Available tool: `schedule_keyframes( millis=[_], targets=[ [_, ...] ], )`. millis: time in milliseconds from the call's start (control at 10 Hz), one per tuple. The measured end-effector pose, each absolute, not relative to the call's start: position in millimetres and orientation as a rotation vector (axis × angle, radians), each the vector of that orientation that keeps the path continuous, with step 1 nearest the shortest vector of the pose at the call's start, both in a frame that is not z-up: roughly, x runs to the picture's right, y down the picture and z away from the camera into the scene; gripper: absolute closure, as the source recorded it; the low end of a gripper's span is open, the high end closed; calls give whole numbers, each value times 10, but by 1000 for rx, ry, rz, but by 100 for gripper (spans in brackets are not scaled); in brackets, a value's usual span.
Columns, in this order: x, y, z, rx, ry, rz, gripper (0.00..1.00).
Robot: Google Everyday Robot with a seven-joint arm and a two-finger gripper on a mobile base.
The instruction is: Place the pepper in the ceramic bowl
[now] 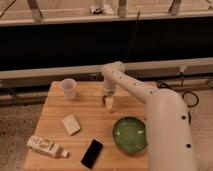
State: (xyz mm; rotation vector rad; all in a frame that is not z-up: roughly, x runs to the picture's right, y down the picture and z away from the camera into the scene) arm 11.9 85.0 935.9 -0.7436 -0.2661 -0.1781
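A: Left to right: the white cup point(69, 88) far left looks empty. And the gripper point(109, 102)?

B: Low over the table's point(55, 127) far middle; the pepper is visible. The ceramic bowl point(130, 134), right and nearer, holds nothing.

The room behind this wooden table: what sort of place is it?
Probably a lab or test space, not a kitchen. The wooden table stands on speckled floor before a dark wall panel with cables. The gripper hangs over the table's far middle, near the ceramic bowl.
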Motion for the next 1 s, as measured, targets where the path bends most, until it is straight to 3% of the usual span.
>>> schedule_keyframes(
  millis=[1000],
  targets=[
    [213,711,9634,-737,-313,-440,20]
  ],
)
